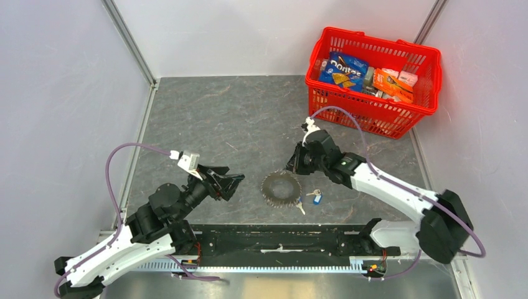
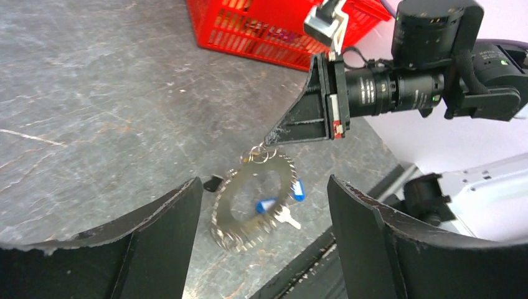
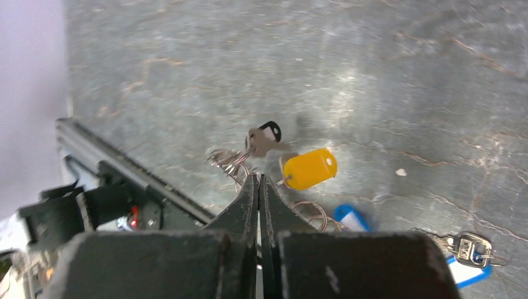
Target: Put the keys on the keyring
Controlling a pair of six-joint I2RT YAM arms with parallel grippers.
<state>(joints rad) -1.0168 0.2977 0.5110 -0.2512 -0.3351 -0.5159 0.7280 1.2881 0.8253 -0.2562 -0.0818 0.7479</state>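
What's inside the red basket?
A blue Doritos bag, an orange packet and a pale box lie in the red basket. Anything underneath them is covered.

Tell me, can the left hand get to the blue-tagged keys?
Probably not directly: the keyring, at the tips of the right hand, sits between the open left hand and the keys.

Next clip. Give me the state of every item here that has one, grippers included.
left gripper: open, holding nothing.
right gripper: shut, tips at the keyring's edge; grip unclear.
keyring: between the grippers; unclear whether it's held.
keys: loose on the table.
yellow tag: at the right gripper's tips.
basket: upright, filled with packets.
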